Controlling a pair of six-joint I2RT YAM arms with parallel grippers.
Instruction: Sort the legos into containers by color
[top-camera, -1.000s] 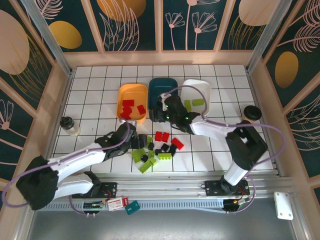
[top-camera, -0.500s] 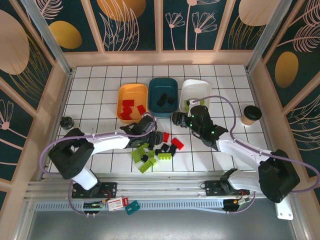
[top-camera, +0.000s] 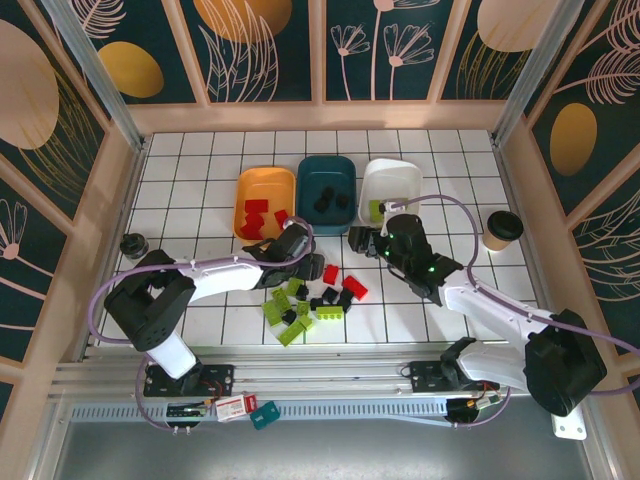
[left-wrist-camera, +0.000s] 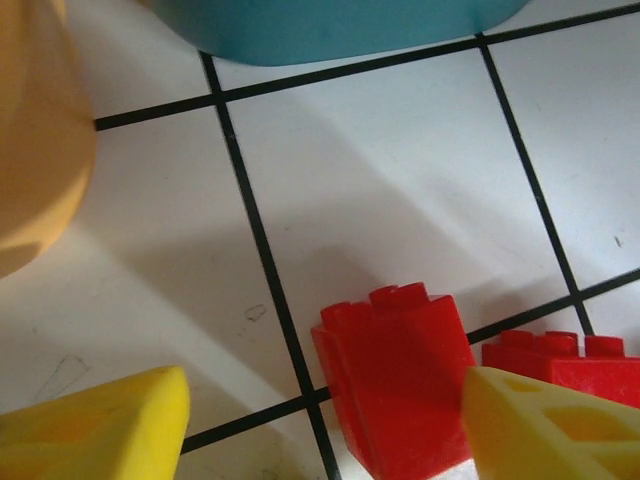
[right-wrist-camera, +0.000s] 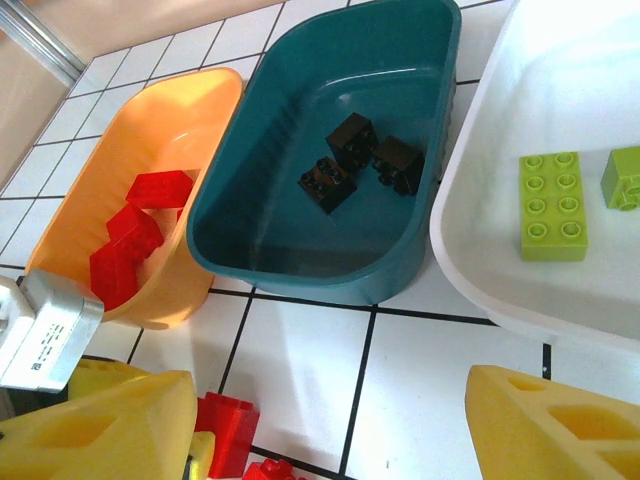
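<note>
Three containers stand in a row: orange (top-camera: 262, 180) holding red legos (right-wrist-camera: 130, 235), dark teal (top-camera: 327, 168) holding black ones (right-wrist-camera: 350, 160), white (top-camera: 395, 172) holding lime green ones (right-wrist-camera: 545, 205). A loose pile of green (top-camera: 285, 310), black (top-camera: 325, 297) and red (top-camera: 355, 288) legos lies in front of them. My left gripper (top-camera: 312, 265) is open low over the tiles, astride an upright red lego (left-wrist-camera: 395, 380); its right finger (left-wrist-camera: 550, 420) is at the brick's side. My right gripper (right-wrist-camera: 330, 430) hangs open with nothing in it, just in front of the teal and white containers.
A paper cup (top-camera: 500, 230) stands at the right of the tiled table, and a small dark cup (top-camera: 133, 245) at the left. Wooden walls close in the sides and back. The left arm's wrist (right-wrist-camera: 45, 330) sits close beside my right gripper.
The right gripper has moved right from the front edge of the teal container to the tiles in front of the white one. The left gripper has swung right from the pile's left side to the red lego.
</note>
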